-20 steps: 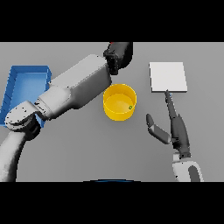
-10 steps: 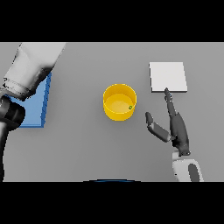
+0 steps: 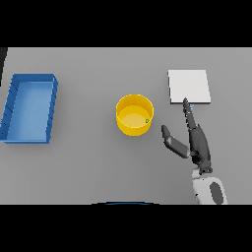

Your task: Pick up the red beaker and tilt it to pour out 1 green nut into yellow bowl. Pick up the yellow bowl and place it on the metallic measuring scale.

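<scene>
One yellow bowl (image 3: 134, 115) mid-table, one green nut (image 3: 147, 120) inside (right wall). One scale (image 3: 189, 86) far right, one blue tray (image 3: 29, 108) left. Right hand (image 3: 196, 140) just beside bowl, fingers straight, empty.

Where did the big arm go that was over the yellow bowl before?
The left arm pulled back to the left and is almost out of sight now, uncovering the blue tray. The yellow bowl, the white scale and the open right robot hand stayed put.
</scene>
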You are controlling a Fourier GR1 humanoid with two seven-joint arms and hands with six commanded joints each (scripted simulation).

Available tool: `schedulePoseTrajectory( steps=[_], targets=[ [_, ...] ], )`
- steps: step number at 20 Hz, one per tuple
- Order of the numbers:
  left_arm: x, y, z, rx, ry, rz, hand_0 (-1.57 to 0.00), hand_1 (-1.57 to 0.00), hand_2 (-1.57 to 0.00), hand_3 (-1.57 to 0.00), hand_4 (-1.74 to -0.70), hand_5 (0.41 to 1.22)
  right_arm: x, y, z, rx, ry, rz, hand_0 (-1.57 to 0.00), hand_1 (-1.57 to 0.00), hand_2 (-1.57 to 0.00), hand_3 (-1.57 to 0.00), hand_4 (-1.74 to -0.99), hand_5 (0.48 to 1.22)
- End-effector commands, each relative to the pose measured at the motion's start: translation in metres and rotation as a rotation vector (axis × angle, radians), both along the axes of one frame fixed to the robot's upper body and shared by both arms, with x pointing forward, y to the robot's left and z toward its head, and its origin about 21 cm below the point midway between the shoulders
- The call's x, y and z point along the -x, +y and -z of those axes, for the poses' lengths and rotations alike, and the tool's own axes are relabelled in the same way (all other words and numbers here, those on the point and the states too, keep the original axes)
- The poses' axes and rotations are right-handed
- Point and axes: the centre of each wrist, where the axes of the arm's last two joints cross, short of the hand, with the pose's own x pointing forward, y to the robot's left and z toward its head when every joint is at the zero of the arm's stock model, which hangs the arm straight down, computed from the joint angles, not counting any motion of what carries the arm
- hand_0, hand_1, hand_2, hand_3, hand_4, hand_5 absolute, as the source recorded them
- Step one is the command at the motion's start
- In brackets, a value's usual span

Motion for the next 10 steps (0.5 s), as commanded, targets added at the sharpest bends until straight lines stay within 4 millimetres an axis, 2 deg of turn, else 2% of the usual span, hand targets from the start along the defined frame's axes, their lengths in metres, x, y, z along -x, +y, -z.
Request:
schedulePoseTrajectory(
  steps=[1,5,7,10],
  targets=[
    [0.002,0.009,0.013,0.080,-0.003,-0.063,-1.57,-1.57,-1.57,-1.43,-1.74,1.221,0.003,0.002,0.003,0.002,-0.002,-0.008,0.00,0.00,0.00,0.00,-1.050,0.653],
    [0.020,0.048,0.058,0.321,-0.017,-0.202,-1.57,-1.57,-1.57,-1.47,-1.74,1.221,0.004,0.000,0.001,0.026,-0.012,-0.009,0.00,0.00,0.00,0.00,-1.047,0.651],
    [0.029,0.052,0.078,0.406,-0.025,-0.232,-1.57,-1.57,-1.57,-1.47,-1.74,1.221,0.004,-0.002,-0.003,0.055,-0.010,0.011,0.00,0.00,0.00,0.00,-1.052,0.648],
    [0.047,0.055,0.097,0.475,-0.039,-0.284,-1.57,-1.57,-1.57,-1.48,-1.74,1.221,0.004,0.000,-0.002,0.062,-0.001,0.003,0.00,0.00,0.00,0.00,-1.041,0.650]
  ],
)
